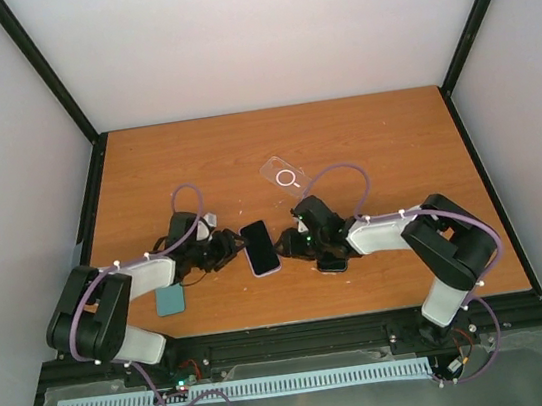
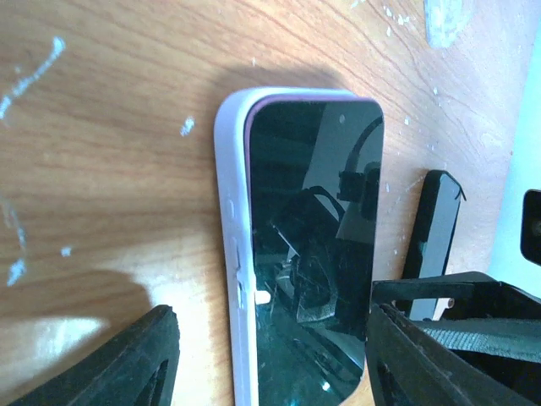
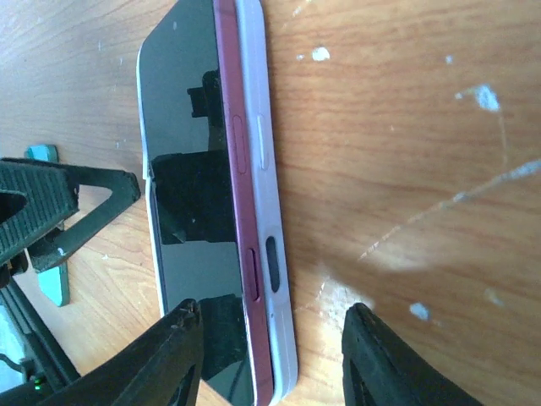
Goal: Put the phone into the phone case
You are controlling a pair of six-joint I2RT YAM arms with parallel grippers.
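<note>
The phone (image 1: 259, 248), dark screen up, lies at the table's middle inside a pale lilac case (image 2: 230, 211). In the right wrist view its maroon side edge (image 3: 238, 161) rides above the case wall (image 3: 262, 127), so that side sits raised. In the left wrist view the screen (image 2: 313, 254) lies level with the case rim on the other long side. My left gripper (image 1: 231, 248) is open, its jaws straddling the phone's near end (image 2: 270, 364). My right gripper (image 1: 291, 244) is open, one finger over the screen and one on the table beyond the raised edge (image 3: 275, 359).
A clear case with a ring mark (image 1: 284, 175) lies behind the phone. A teal case (image 1: 169, 299) lies by the left arm. A black phone (image 1: 332, 263) lies under the right arm.
</note>
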